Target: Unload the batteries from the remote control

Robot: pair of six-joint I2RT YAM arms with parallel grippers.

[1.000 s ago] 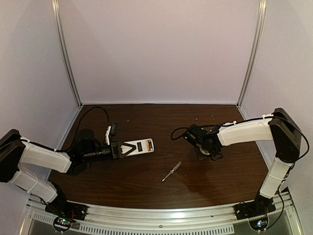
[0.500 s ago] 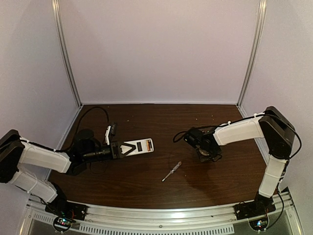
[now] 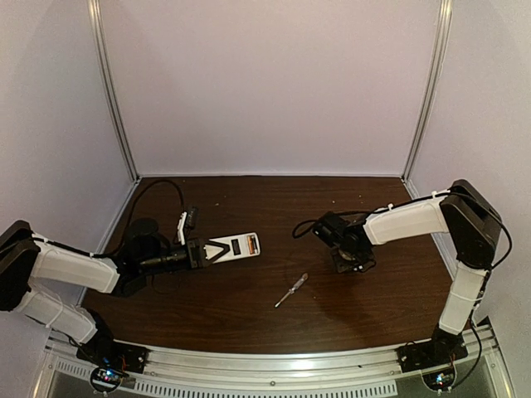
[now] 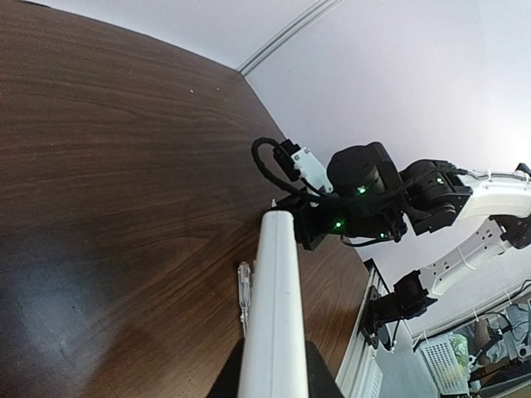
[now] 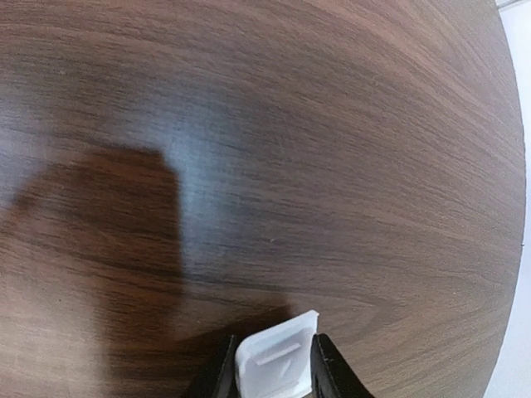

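Right now L gripper (image 3: 209, 251) pinches remote (image 3: 242, 246) by its near end, left-centre, low over table. R gripper (image 5: 274, 370) clamps white piece (image 5: 278, 352). Batts seen. Remote prob. light, stiff, slick; hold by its edges.

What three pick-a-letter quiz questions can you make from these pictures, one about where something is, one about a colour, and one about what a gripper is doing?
1. Where is the screwdriver? A lying on the table; B in a gripper; C leaning on the wall.
2. What colour is the plastic piece in the right gripper? A red; B white; C green.
3. What is the left gripper doing? A hanging open; B hidden from view; C shut on the remote control.

Answers: 1 A, it lies alone on the dark wood. 2 B, the right wrist view shows it white. 3 C, it clamps the remote control's end.
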